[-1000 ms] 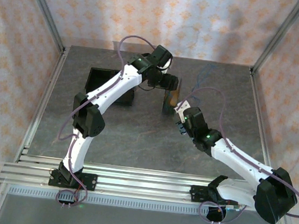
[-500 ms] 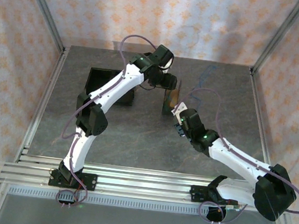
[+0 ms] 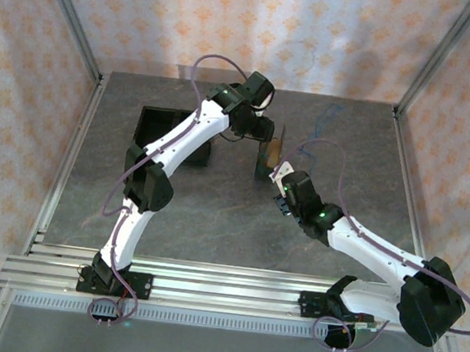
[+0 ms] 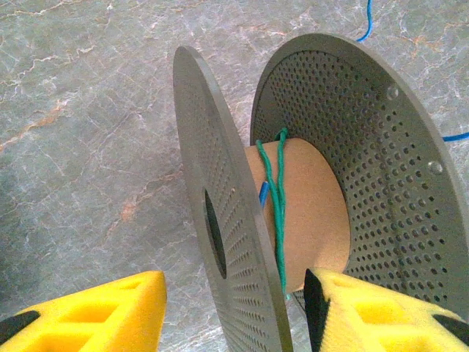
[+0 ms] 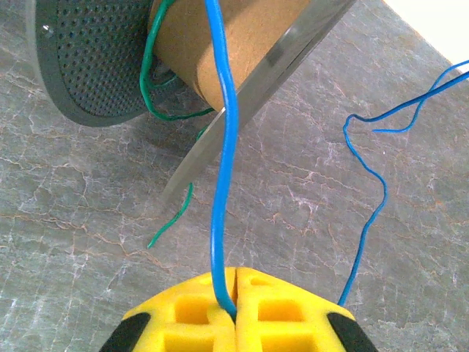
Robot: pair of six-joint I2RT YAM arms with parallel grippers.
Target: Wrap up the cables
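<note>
A dark grey spool point(image 4: 344, 132) with perforated flanges and a brown core stands upright on the table, small in the top view point(image 3: 268, 153). The green cable point(image 4: 278, 213) is wound a few turns round the core, with a short bit of blue beside it. My left gripper point(image 4: 234, 323) is open, its yellow fingers point(image 4: 88, 315) straddling the near flange. My right gripper point(image 5: 236, 308) is shut on the blue cable point(image 5: 218, 169), which curves slackly up past the spool. More blue cable point(image 5: 370, 183) lies loose on the table to the right. A green loose end point(image 5: 176, 213) dangles under the spool.
A black open box point(image 3: 152, 124) sits on the table left of the spool, partly under my left arm. Metal frame posts point(image 3: 68, 34) and patterned walls close in the marble-look table point(image 3: 213, 216). A rail point(image 3: 222, 289) runs along the near edge.
My right gripper has crept a little left and toward the spool with the blue cable. The left arm's elbow has shifted slightly; its gripper stays at the spool.
</note>
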